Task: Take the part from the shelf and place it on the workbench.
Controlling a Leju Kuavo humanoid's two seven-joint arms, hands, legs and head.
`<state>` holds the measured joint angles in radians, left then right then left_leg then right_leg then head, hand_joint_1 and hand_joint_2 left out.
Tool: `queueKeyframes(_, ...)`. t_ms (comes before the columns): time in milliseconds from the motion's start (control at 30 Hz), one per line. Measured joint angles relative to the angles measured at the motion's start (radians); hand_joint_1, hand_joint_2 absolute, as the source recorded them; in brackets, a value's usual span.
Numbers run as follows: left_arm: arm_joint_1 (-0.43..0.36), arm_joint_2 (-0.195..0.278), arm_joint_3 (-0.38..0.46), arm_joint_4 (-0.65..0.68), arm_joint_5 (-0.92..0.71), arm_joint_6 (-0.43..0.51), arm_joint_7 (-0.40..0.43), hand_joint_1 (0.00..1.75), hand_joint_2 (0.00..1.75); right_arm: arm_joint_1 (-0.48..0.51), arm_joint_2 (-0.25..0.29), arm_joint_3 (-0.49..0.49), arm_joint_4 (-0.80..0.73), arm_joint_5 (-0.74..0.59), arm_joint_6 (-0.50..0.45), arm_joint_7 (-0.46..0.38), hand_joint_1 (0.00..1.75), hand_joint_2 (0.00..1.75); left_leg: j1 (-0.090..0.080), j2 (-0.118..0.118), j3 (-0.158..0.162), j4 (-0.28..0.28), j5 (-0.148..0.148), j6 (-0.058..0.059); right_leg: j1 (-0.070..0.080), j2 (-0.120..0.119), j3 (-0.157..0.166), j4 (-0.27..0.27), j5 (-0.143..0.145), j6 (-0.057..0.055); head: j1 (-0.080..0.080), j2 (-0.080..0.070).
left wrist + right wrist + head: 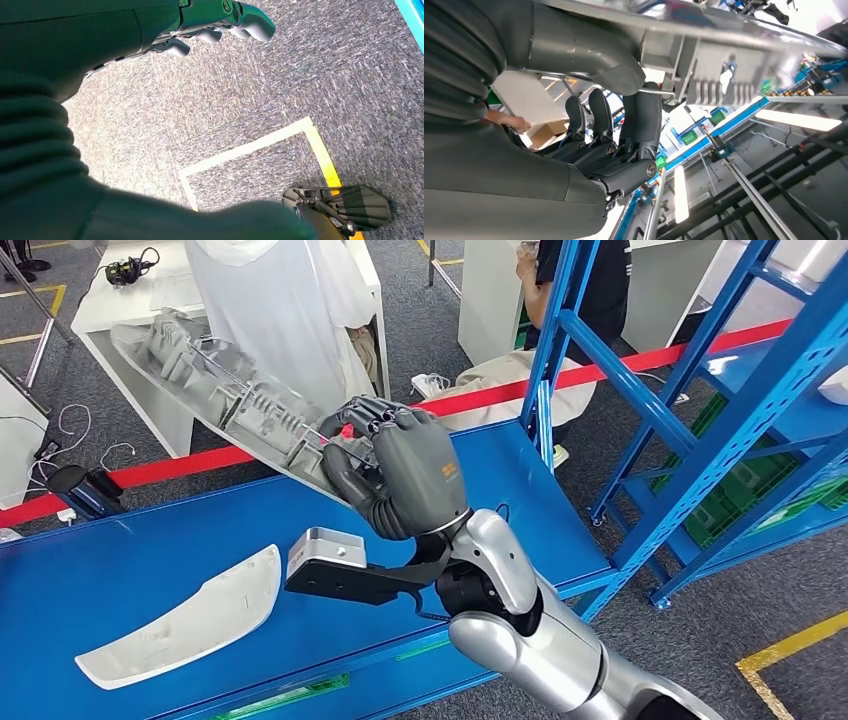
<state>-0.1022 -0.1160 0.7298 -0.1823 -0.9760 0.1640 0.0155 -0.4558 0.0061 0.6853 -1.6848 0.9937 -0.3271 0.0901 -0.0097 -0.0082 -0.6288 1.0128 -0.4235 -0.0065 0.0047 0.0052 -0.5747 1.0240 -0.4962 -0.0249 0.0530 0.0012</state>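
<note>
Right robot hand (pixel 405 472) grips the grey part (pixel 225 400) above the blue workbench (pixel 120 560); left robot hand (pixel 220 22) hangs released.

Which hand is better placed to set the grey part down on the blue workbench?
The right. The right hand already grips the long grey part above the blue workbench, beside the white part lying there. The left hand hangs over carpet, holding nothing.

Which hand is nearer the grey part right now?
Right. The right hand grips the grey part at its lower end above the workbench; the left hand hangs over carpet.
</note>
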Motion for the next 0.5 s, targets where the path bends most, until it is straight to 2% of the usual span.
queueKeyframes(500, -0.004, -0.002, 0.0, 0.0, 0.002, -0.003, -0.034, 0.0, 1.75, -0.015, 0.003, 0.022, -0.001, 0.003, -0.037, -0.003, 1.75, 1.75, 0.0, 0.0, 0.0, 0.0, 0.0, 0.0, 0.0, 0.0, 0.0, 0.0, 0.0, 0.0, 0.0, 0.0)
